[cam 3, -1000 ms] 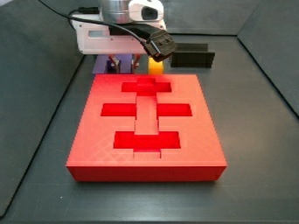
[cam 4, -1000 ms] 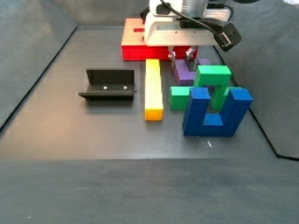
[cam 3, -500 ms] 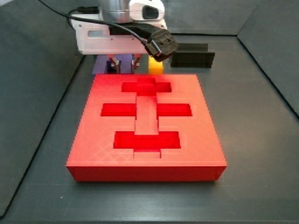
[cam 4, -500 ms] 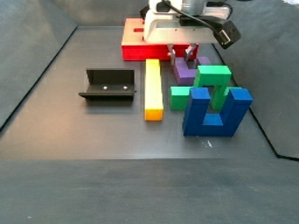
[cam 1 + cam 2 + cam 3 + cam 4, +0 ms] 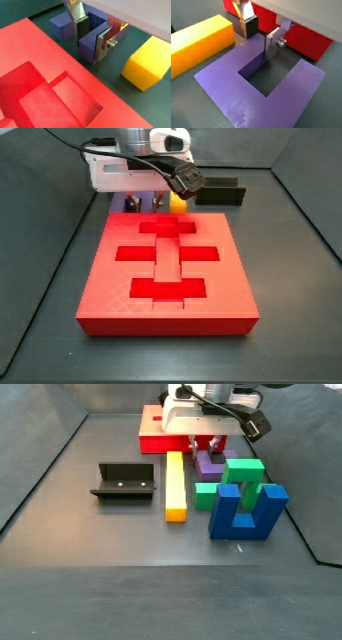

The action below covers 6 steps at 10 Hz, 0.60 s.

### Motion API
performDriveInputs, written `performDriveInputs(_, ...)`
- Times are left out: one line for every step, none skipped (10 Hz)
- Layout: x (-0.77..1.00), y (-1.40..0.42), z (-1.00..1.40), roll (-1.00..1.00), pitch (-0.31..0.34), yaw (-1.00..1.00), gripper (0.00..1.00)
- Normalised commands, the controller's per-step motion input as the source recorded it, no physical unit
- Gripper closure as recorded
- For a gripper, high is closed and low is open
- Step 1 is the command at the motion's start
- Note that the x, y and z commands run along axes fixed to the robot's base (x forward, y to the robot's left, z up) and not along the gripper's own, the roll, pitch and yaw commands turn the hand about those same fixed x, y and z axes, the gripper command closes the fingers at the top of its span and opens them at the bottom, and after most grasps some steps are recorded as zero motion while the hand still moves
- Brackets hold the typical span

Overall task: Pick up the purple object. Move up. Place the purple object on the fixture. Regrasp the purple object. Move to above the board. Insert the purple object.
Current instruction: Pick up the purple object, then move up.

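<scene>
The purple object [image 5: 238, 95] lies flat on the floor beside the board [image 5: 120, 288], and it also shows in both side views [image 5: 210, 468] [image 5: 130, 201]. My gripper [image 5: 258, 36] is low over it. One finger [image 5: 246, 25] stands outside one prong and the other finger [image 5: 271, 46] in the notch. In a wrist view [image 5: 92, 37] both fingers sit tight against that prong [image 5: 88, 52]. The block rests on the floor. The fixture [image 5: 123, 481] stands apart from it, also seen in a side view [image 5: 218, 193].
A yellow bar [image 5: 175, 484] lies between the fixture and the purple object, close to my gripper [image 5: 148, 65]. A green block [image 5: 241, 474] and a tall blue U-shaped block [image 5: 247, 509] stand just beyond the purple one. The red board's edge [image 5: 40, 55] is right beside the fingers.
The gripper has stayed at the purple object with almost no shift; the block has moved slightly toward the yellow bar.
</scene>
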Motion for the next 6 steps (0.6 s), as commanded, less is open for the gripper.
performDriveInputs(0.00,0.00,0.00,0.00,0.000,0.00,1.00)
performDriveInputs(0.00,0.00,0.00,0.00,0.000,0.00,1.00)
performDriveInputs(0.00,0.00,0.00,0.00,0.000,0.00,1.00)
performDriveInputs(0.00,0.00,0.83,0.00,0.000,0.00,1.00)
performDriveInputs(-0.02,-0.01,0.83,0.00,0.006,-0.02,1.00)
performDriveInputs(-0.08,0.01,0.61,0.00,0.039,-0.02,1.00)
